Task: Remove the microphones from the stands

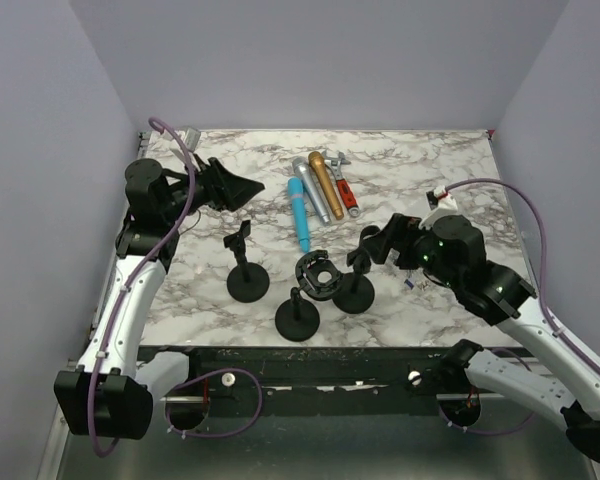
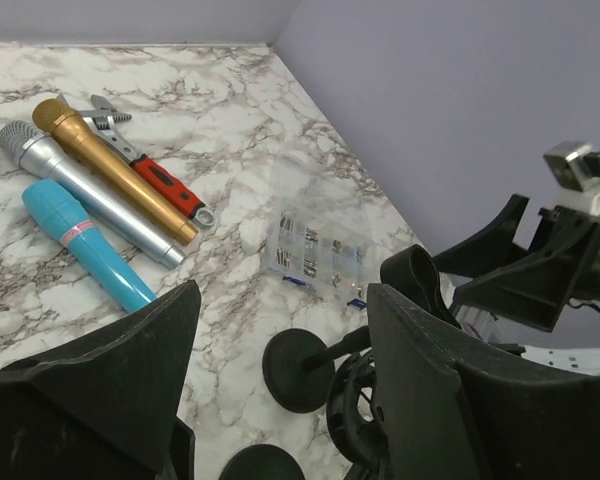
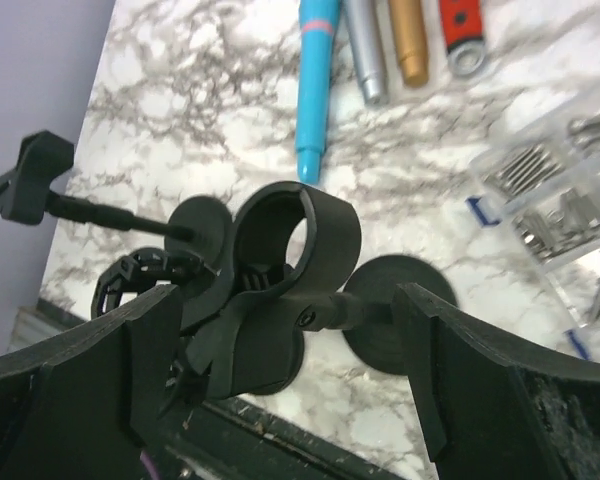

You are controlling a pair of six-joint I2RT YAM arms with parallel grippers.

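Note:
Three microphones lie side by side on the marble table at the back: blue, silver and gold. Three black stands stand in front: left, middle, right. None holds a microphone. My right gripper is open with its fingers either side of the right stand's empty ring clip. My left gripper is open and empty, above the table to the left of the microphones. The blue microphone also shows in the left wrist view and the right wrist view.
A red-handled wrench lies right of the gold microphone. A black ring mount sits on top of the middle stand. A clear box of small parts sits under my right arm. Grey walls enclose the table on three sides.

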